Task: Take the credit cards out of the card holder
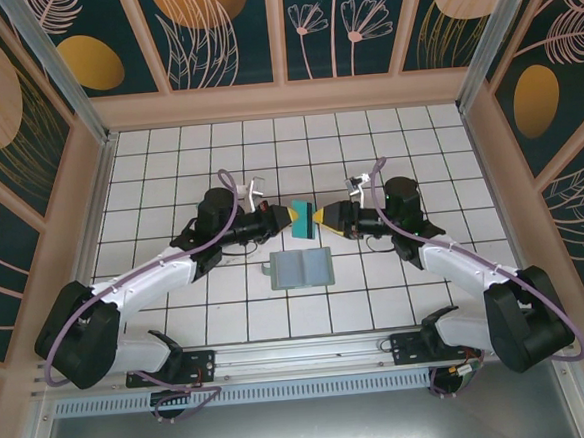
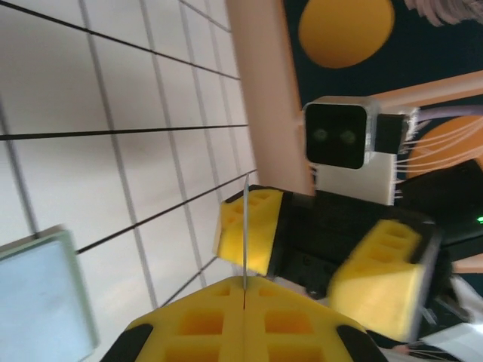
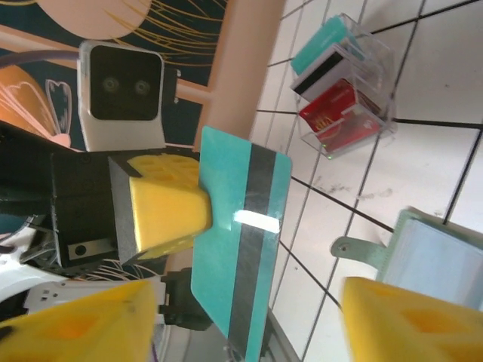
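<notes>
A teal credit card point(image 3: 241, 249) with a dark stripe hangs in the air, my left gripper point(image 2: 244, 290) shut on one end of it. From the left wrist the card point(image 2: 245, 226) shows edge-on as a thin line. My right gripper point(image 3: 249, 302) faces it, open, and the card's free end reaches between the right fingers without being clamped. In the top view the left gripper point(image 1: 287, 219) and the right gripper point(image 1: 324, 218) meet at the card point(image 1: 303, 220) above the middle of the floor. The grey-green card holder point(image 1: 302, 269) lies open and flat just in front of them, blue-grey side up.
A small clear box point(image 3: 343, 83) stands on the white tiles holding a teal, a whitish dark-striped and a red card. The holder's tab point(image 3: 355, 249) points towards it. Patterned walls point(image 1: 279, 29) enclose the tiled floor point(image 1: 167, 158) on three sides.
</notes>
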`<state>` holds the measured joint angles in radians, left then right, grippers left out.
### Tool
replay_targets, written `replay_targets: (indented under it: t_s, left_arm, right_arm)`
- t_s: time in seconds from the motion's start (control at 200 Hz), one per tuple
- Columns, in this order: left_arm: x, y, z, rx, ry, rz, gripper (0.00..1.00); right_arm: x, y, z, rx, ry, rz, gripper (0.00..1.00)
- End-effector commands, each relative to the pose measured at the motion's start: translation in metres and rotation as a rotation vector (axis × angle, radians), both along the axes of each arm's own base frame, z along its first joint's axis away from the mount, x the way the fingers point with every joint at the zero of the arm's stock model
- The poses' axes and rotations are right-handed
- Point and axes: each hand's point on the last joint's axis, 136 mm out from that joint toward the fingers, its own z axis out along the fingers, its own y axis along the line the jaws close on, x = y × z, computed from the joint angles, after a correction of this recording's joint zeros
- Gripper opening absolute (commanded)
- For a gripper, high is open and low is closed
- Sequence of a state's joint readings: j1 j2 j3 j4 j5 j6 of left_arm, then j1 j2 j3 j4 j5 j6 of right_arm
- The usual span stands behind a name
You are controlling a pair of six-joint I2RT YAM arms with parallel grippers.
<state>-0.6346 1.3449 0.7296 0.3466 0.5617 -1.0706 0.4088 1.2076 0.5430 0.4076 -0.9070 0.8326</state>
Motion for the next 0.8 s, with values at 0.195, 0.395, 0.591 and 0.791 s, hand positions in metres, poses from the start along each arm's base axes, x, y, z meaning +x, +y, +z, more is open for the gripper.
replay_targets:
  t_s: [0.195, 0.395, 0.591, 0.791]
  left_arm:
    - [0.031, 0.046, -0.008, 0.461, -0.203, 0.119, 0.00]
    - [0.056, 0.084, 0.007, 0.704, -0.363, 0.206, 0.00]
    - [0.084, 0.115, -0.003, 0.910, -0.363, 0.089, 0.00]
    - [0.111, 0.146, 0.002, 1.085, -0.443, 0.054, 0.00]
  right_arm:
    - [0.008, -0.007, 0.005, -0.103, -0.084, -0.054, 0.96]
    - [0.013, -0.010, 0.009, -0.163, -0.128, -0.094, 0.99]
    - [0.014, -0.005, 0.018, -0.204, -0.216, -0.120, 0.99]
    - [0.011, -0.005, 0.026, -0.220, -0.286, -0.129, 0.99]
